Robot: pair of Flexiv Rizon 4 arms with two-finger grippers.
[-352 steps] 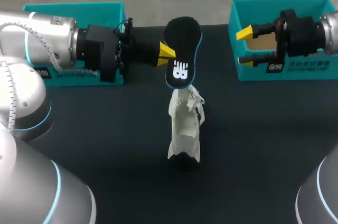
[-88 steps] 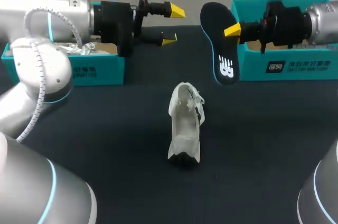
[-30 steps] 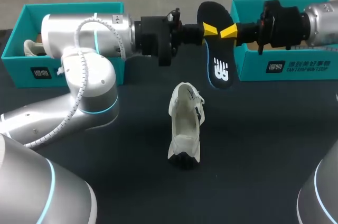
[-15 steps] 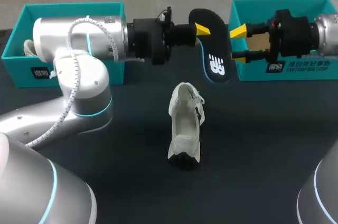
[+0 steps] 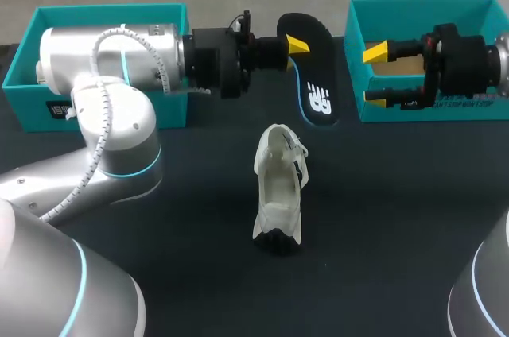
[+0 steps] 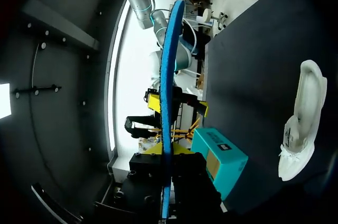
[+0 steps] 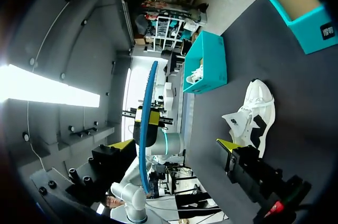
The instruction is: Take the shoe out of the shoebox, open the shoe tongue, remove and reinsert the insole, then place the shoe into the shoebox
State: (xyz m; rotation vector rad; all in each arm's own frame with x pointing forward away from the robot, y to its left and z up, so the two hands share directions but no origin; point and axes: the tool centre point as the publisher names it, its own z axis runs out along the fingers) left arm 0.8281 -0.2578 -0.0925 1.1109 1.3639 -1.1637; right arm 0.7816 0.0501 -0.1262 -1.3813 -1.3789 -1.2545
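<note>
While clear of both arms, upright mid-way on dark table, opening up: white fabric sneaker. Beyond it, raised off table, held flat, face up: black foam insole w/ blue rim, pinched at far end by L gripper. Near it, not touching: R gripper, fingers spread, over front of teal cardboard shoebox. Far L, behind L arm: 2nd teal shoebox.

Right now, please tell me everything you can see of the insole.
The insole is thin, black with a white logo and a blue edge. It is held flat in the air, logo side up, beyond the white shoe. The left tool is shut on its far end; the right tool is open, apart from it.
</note>
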